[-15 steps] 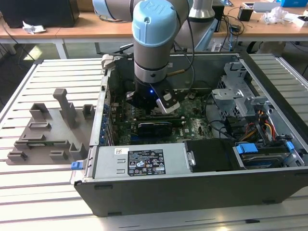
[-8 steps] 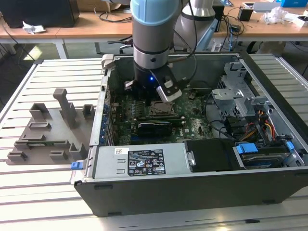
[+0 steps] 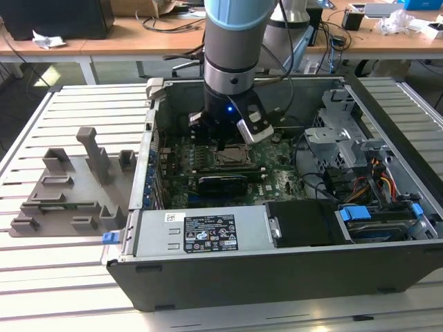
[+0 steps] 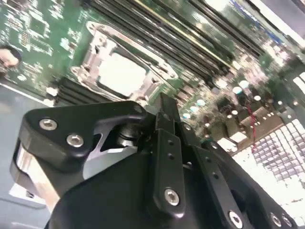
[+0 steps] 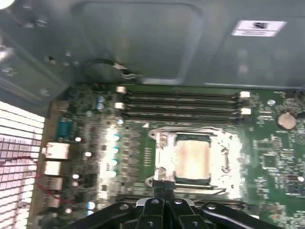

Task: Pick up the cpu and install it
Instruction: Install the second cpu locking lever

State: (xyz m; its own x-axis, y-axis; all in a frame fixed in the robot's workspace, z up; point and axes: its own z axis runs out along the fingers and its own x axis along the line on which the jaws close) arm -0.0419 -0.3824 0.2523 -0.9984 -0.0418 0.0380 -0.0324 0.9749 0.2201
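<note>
- Arm (image 3: 234,41) reaches down into the open PC case (image 3: 277,270), wrist over the motherboard (image 3: 180,162).
- Gripper (image 5: 163,187) hangs just above the board, right beside the socket frame (image 5: 190,160); in both wrist views the fingers (image 4: 164,114) sit pressed together with no gap visible and nothing between them.
- In the exterior view the gripper (image 3: 220,140) tips show dark against the socket's left edge, but contact with the board can't be judged from there.
- The cpu (image 5: 192,160) lies flat inside the socket frame, shiny silver top facing up, edges square with the frame. It shows in the second wrist view (image 4: 121,74) too, bright and glared out.
- In the exterior view the cpu (image 3: 232,156) is a small grey square in the socket, just off the gripper toward the exterior view's right.
- It looks seated level, though glare makes it hard to tell whether the frame's metal edges (image 5: 228,157) are clamped over it.
- RAM slots (image 5: 183,105) run parallel along one side of the socket, between it and the case wall.
- Grey plastic tray (image 3: 69,187) with upright blocks sits on the slatted table (image 3: 55,277) outside the case, on the exterior view's left, well apart from the arm.
- Power supply (image 3: 201,232) lies along the case's near edge; drive cage (image 3: 339,135) and cable bundle (image 3: 381,176) on the exterior view's right.
</note>
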